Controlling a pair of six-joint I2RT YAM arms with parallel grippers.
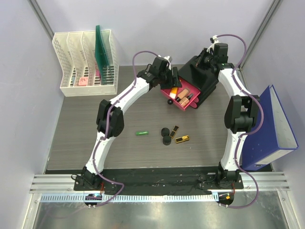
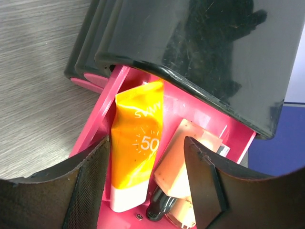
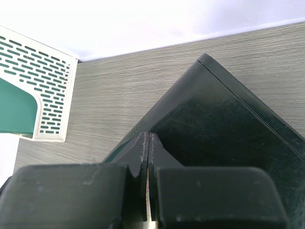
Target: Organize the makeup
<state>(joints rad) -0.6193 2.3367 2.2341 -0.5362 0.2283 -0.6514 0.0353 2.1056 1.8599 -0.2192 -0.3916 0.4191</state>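
Observation:
The black box (image 1: 202, 76) stands at the back with its pink drawer (image 1: 195, 90) pulled out. In the drawer lie the orange white-capped tube (image 2: 136, 148) and two beige bottles (image 2: 183, 164) with dark caps. My left gripper (image 2: 147, 150) hangs open and empty just above them, also seen in the top view (image 1: 170, 82). My right gripper (image 3: 147, 138) is shut and empty, its tips on the box's top (image 3: 224, 124). On the table lie the slim green tube (image 1: 141, 133), two black compacts (image 1: 166, 136) and two gold-black sticks (image 1: 179, 135).
A white file rack (image 1: 86, 62) with a green folder and a small pink block (image 1: 82, 82) stands at the back left. A blue binder (image 1: 269, 129) leans at the right edge. A small black knob (image 1: 169, 101) is fixed to the drawer's front.

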